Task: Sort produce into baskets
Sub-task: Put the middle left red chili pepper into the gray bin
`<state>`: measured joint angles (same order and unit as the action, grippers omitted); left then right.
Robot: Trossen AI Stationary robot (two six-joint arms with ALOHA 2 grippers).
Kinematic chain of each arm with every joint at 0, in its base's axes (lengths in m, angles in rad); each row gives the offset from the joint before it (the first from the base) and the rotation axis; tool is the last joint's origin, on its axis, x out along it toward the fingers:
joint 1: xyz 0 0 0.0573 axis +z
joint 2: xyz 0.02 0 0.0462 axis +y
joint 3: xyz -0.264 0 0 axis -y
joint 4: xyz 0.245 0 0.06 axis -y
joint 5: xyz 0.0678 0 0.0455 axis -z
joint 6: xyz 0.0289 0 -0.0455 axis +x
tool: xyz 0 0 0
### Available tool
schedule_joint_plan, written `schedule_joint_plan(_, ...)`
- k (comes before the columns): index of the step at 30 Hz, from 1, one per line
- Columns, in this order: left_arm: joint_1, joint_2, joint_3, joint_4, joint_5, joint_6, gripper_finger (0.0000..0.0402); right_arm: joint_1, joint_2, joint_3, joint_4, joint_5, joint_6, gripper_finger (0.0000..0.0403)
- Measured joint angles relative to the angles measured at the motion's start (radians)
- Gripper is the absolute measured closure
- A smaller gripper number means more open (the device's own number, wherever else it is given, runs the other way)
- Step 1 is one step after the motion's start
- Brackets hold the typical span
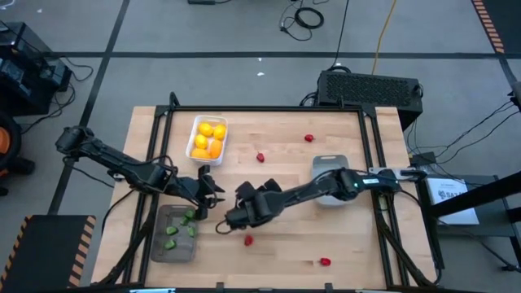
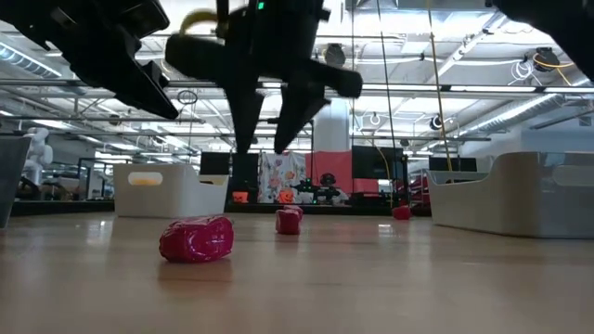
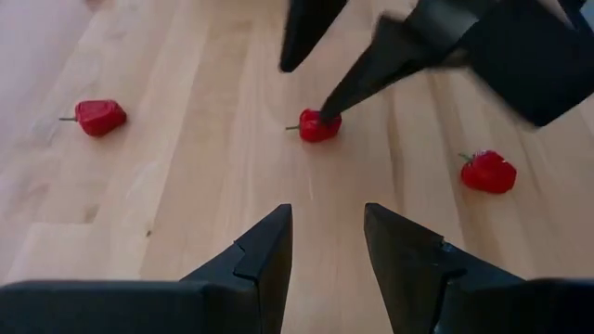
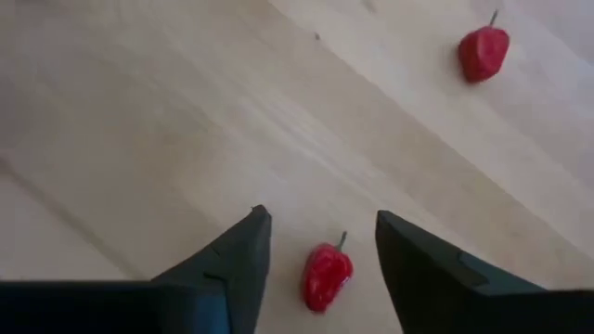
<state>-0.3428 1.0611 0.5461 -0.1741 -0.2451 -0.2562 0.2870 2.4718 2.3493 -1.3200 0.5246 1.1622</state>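
Lower right gripper (image 4: 320, 243), fingers spread, toward red pepper (image 4: 327, 276) lying on desk (image 4: 139, 139); pinch centrally, avoid nudging

Both arms reaching inward mid-table, right gripper (image 1: 229, 218) fingers parted, left gripper (image 1: 208, 195) fingers narrowly apart

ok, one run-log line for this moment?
phase: picking red piece | right claw: open, raised near red pepper, not gripped | left claw: idle beside dark basket | loose red pieces: four
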Motion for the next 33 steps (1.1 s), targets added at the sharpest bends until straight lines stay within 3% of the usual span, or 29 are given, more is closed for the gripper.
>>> schedule_joint_plan(8,0.0,0.0,0.0,0.009,-0.007,-0.016,0.0258,-0.025,0.064,-0.001,0.002,-0.065,0.029,0.0163)
schedule_joint_plan(15,0.0,0.0,0.0,0.007,-0.007,-0.026,0.0258,-0.039,0.088,-0.001,-0.051,-0.145,0.031,0.0161)
schedule_joint_plan(33,0.0,0.0,0.0,0.003,-0.001,-0.03,0.0258,-0.048,0.089,-0.041,-0.041,-0.186,0.024,0.0161)
